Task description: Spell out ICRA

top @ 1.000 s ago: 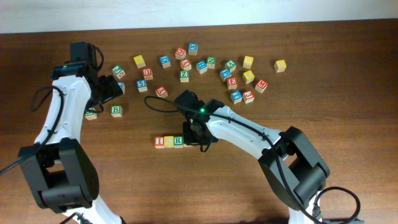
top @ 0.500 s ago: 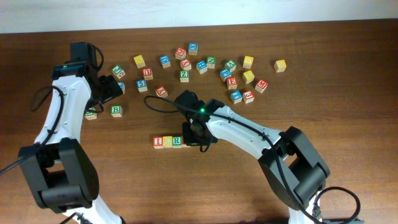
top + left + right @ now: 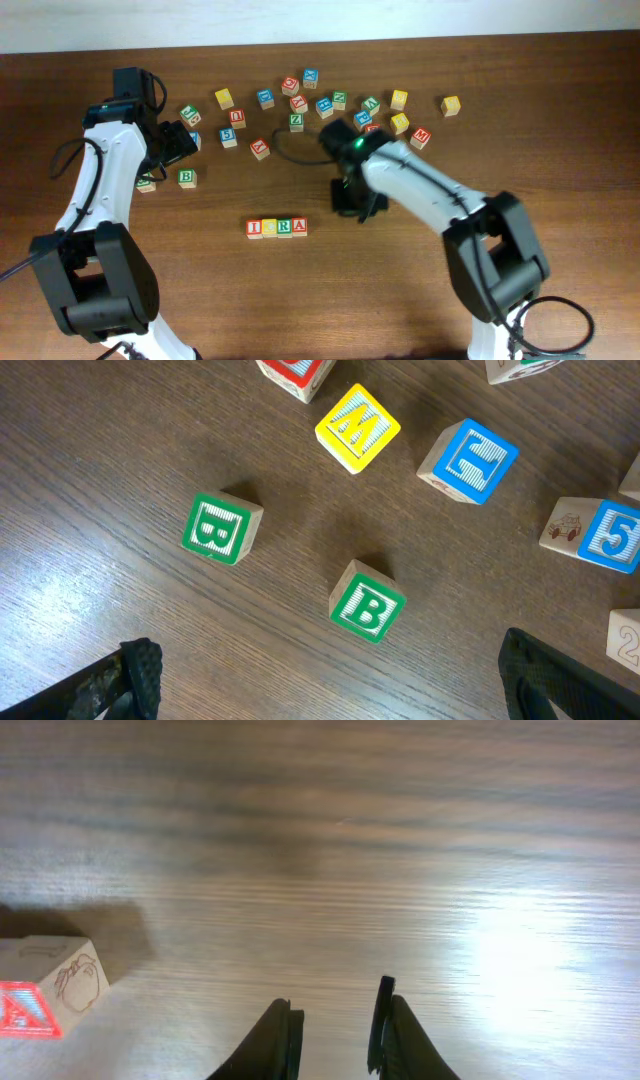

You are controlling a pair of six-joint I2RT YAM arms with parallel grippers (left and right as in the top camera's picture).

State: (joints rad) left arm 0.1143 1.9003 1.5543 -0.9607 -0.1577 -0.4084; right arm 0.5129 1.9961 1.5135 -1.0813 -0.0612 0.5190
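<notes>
Row of four wooden letter blocks [image 3: 277, 227] reads ICRA on brown wooden worktop [image 3: 400, 300]; right fingers [image 3: 396, 1040] narrow, empty, near row; left fingers [image 3: 128, 685] wide.

This looks like a robotics lab bench. A bare wood-grain table [image 3: 200, 300] stands against a plain white wall [image 3: 300, 15]. Two white-and-black robot arms, the left arm [image 3: 100, 190] and the right arm [image 3: 430, 195], stand at its near side. A black cable [image 3: 280, 155] on the right arm loops above the top near scattered toy letter blocks [image 3: 299, 103].
</notes>
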